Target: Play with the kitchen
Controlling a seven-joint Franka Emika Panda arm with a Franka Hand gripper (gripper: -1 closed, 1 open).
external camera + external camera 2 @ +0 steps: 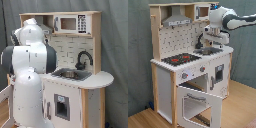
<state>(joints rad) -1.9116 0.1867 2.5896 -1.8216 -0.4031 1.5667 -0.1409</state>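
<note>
Oven door [197, 104] open, kitchen [178, 65] sink below gripper [208, 44]

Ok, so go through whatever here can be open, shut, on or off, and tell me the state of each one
Oven door: open, swung down and forward.
Sink: something small and dark sits in the basin; what it is cannot be told.
Microwave: door shut.
Faucet: upright over the sink, no water visible.
Gripper: above the sink.

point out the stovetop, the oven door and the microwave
stovetop [180, 59]: second exterior view, on the black top between the red rings
oven door [198, 102]: second exterior view, on its window, door hanging open
microwave [72, 24]: first exterior view, on its front
</note>
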